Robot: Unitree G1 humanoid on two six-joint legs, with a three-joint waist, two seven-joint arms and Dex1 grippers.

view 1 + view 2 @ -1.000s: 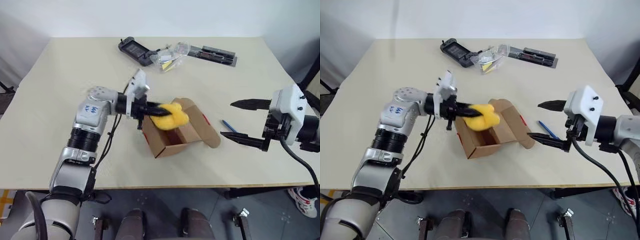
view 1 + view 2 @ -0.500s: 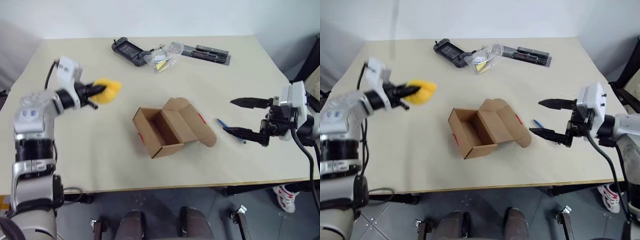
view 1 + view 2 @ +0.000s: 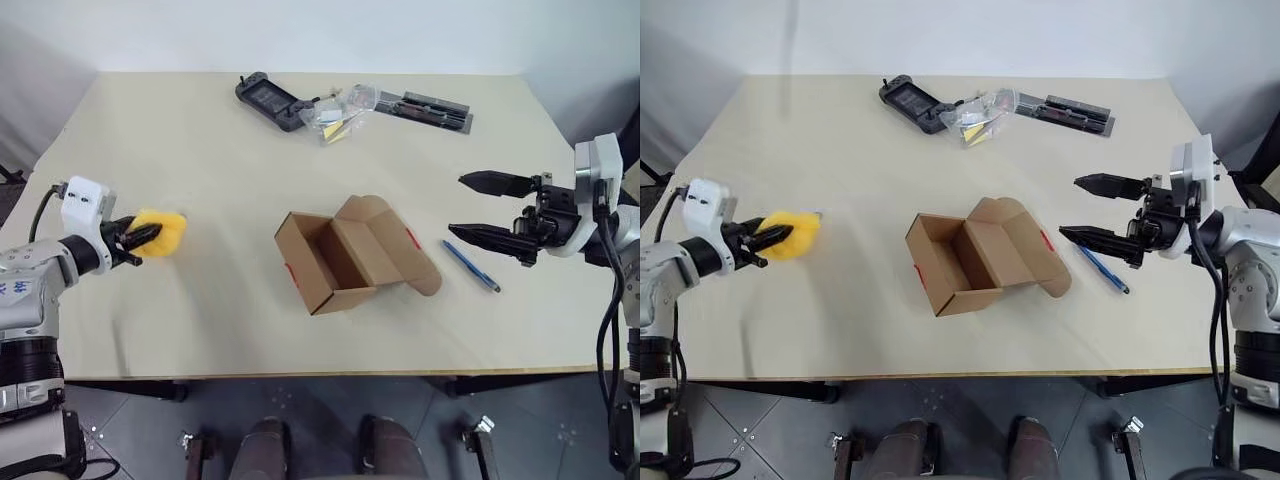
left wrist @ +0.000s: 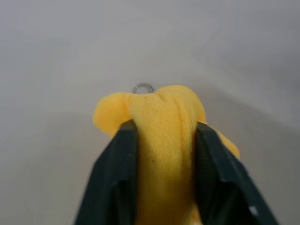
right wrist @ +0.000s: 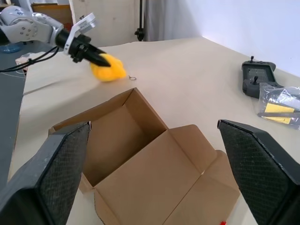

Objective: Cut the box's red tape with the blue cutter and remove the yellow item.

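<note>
The yellow item [image 3: 160, 233] hangs just above the table near its far left edge, with my left gripper [image 3: 141, 237] shut on it. In the left wrist view both black fingers [image 4: 118, 177] press into the soft lump [image 4: 164, 136]. The brown box [image 3: 345, 255] lies open and empty at the table's middle. Bits of red tape [image 3: 412, 238] cling to its flap and its side. The blue cutter [image 3: 470, 265] lies flat on the table right of the box. Above the cutter my right gripper [image 3: 458, 204] hovers open, pointing left toward the box.
At the table's back edge lie a black game controller [image 3: 268, 100], a clear plastic bag [image 3: 340, 112] with yellowish bits and a flat black tool strip [image 3: 432, 109]. Bare tabletop [image 3: 220, 190] stretches between the box and the left gripper.
My left arm has swung far to the left and down, carrying the yellow item from above the open box to the table's left side. The right gripper stayed open above the cutter.
</note>
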